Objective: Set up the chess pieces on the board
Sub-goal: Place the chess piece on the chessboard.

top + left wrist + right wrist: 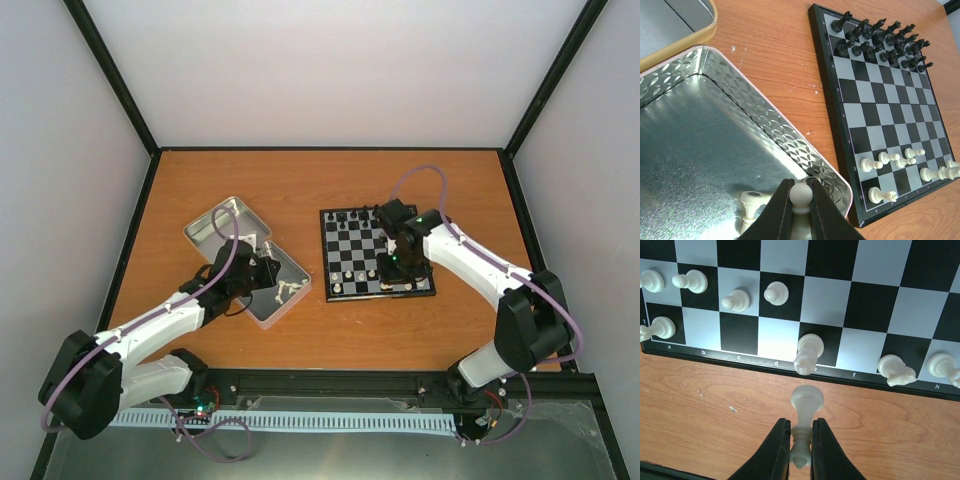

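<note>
Left gripper [801, 201] is clamped shut on a white pawn [801, 193] over the near end of the tin [715, 150]. Right gripper [800, 432] is pinched on a white piece [807, 400] by its stem, over the table just near of the board [875, 305], around d/e. Black pieces [880, 42] look fully set on the far ranks. White is roughly half done: pawns a–d, back rank a, e, g, h. Still open: b, c, d, f, pawns e–h. Only the right wrist shows the file letters. The top view shows spare white pieces [287, 290] in the tin.
</note>
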